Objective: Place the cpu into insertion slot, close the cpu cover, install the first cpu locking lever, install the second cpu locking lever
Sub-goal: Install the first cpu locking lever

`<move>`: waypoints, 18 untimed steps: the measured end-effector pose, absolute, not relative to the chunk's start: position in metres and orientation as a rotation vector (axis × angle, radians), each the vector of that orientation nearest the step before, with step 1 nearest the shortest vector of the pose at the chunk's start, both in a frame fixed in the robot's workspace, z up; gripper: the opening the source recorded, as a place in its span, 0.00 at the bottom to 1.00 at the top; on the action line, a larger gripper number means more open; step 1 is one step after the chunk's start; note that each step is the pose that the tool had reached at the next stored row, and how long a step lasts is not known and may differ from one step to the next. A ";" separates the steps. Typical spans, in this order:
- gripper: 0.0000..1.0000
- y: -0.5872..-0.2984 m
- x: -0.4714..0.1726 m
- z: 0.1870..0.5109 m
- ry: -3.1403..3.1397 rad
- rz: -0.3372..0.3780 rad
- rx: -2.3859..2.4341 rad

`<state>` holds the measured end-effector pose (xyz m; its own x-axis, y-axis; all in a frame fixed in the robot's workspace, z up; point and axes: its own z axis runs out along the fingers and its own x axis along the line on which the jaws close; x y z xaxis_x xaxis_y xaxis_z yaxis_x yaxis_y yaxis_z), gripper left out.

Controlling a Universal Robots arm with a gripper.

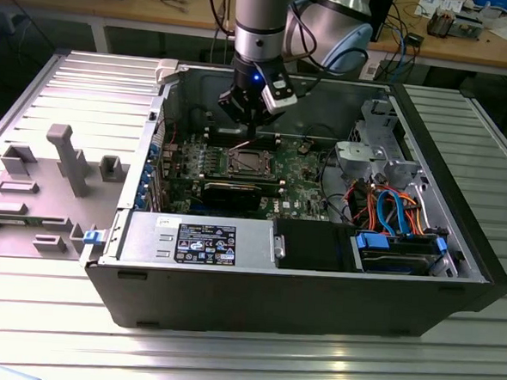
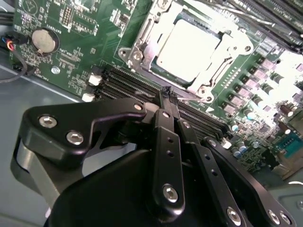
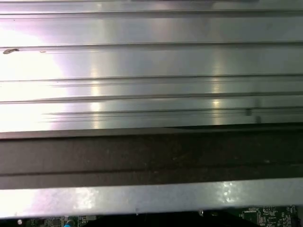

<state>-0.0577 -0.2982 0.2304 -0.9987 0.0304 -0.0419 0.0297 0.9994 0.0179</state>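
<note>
The cpu (image 2: 189,45), a dull silver square, lies in the insertion slot (image 1: 247,162) on the green board inside the open computer case. The cpu cover (image 2: 142,40), a thin silvery frame, lies flat around the chip. I cannot tell how the locking levers stand. My gripper (image 2: 166,92) hangs just above the memory slots beside the socket, its black fingers (image 2: 165,142) pressed together with nothing between them. In the exterior view the gripper (image 1: 250,131) hovers over the board's far side, just behind the socket.
Long memory slots (image 2: 123,82) flank the socket. A black graphics card (image 1: 232,191), a power supply (image 1: 203,241) and a drive bay with orange and blue cables (image 1: 390,211) fill the case's near side. The case walls (image 3: 151,156) rise around. A grey plastic panel (image 1: 56,178) lies on the exterior view's left.
</note>
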 end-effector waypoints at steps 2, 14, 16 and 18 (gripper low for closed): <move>0.11 -0.298 -0.056 0.230 3.099 0.024 0.047; 0.11 -0.297 -0.050 0.223 3.099 0.023 0.047; 0.11 -0.297 -0.049 0.221 3.099 0.023 0.047; 0.11 -0.297 -0.048 0.218 3.099 0.023 0.047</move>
